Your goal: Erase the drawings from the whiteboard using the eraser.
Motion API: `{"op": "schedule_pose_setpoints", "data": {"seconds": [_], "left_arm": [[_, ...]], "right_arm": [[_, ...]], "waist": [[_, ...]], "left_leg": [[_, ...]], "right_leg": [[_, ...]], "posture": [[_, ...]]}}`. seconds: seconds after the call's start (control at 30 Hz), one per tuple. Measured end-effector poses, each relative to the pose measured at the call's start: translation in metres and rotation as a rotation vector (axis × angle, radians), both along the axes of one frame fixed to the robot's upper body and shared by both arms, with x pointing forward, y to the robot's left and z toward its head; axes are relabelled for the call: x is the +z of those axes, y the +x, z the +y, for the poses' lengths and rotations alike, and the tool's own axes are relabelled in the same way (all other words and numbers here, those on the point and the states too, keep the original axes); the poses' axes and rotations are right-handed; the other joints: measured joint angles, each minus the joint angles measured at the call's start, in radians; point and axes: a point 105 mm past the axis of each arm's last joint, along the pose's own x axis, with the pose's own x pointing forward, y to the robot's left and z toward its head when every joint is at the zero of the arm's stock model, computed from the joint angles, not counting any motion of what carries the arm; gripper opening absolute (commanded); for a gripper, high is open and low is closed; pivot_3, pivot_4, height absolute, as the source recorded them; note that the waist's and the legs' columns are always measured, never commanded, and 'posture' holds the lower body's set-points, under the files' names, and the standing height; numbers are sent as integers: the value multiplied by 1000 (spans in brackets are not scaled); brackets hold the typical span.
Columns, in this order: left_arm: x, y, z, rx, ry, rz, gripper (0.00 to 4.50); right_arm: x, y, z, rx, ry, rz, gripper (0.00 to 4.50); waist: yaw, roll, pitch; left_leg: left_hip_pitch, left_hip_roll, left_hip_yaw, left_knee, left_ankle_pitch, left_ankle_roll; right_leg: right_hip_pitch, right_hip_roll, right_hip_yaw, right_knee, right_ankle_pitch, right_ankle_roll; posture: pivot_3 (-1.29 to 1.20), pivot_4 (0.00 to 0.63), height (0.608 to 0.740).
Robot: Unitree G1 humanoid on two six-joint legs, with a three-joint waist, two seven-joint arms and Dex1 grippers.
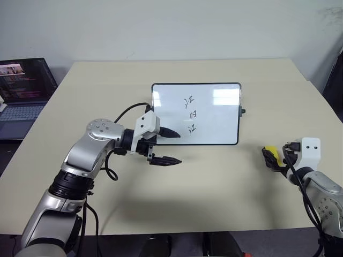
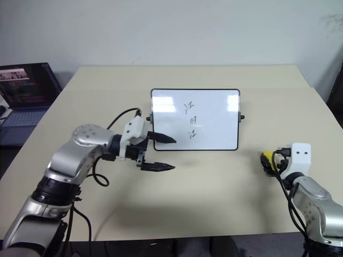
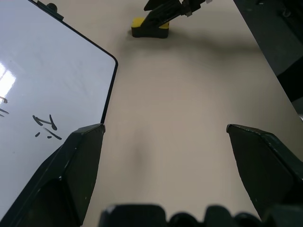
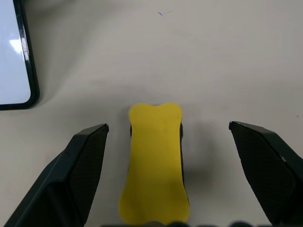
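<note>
Beside the whiteboard [image 1: 196, 113], empty left tool [image 1: 167, 146] agape; right tool [image 4: 165, 179] wide astride the unheld eraser [image 4: 155, 165].

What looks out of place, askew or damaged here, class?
Nothing stands out. The black-framed glossy whiteboard stands propped up and square on the beige table, the three black scribbled drawings are intact, and the yellow oblong eraser lies flat, undamaged.

We see our left pincer [image 2: 161, 153] spread wide at the whiteboard's [image 2: 214, 120] near left corner, while our right pincer [image 2: 269, 162] straddles the yellow eraser [image 2: 268, 160] on the tabletop [image 2: 214, 198].
</note>
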Motion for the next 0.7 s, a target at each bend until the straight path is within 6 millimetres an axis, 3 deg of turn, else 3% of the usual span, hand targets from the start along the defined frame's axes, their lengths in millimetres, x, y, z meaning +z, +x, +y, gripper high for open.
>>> {"op": "schedule_pose_setpoints", "data": {"seconds": [0.33, 0.43, 0.7], "left_arm": [[0, 1, 0, 12, -4, -7, 4500], [0, 1, 0, 14, -4, -7, 4500], [-3, 1, 2, 24, -4, 1, 4500]], "right_arm": [[-2, 9, 6, 23, 22, -5, 4461], [-2, 12, 7, 29, 21, -7, 3856], [-7, 12, 4, 23, 20, 13, 1084]], "waist": [[-1, 0, 0], [0, 0, 0], [0, 0, 0]], "left_leg": [[0, 0, 0, 0, 1, -1], [0, 0, 0, 0, 1, -1], [0, 0, 0, 1, 1, -1]], "right_leg": [[0, 0, 0, 0, 0, 0], [0, 0, 0, 1, 0, 0], [0, 0, 0, 1, 0, 0]], "posture": [[0, 150, 740], [0, 150, 740], [0, 150, 740]]}}
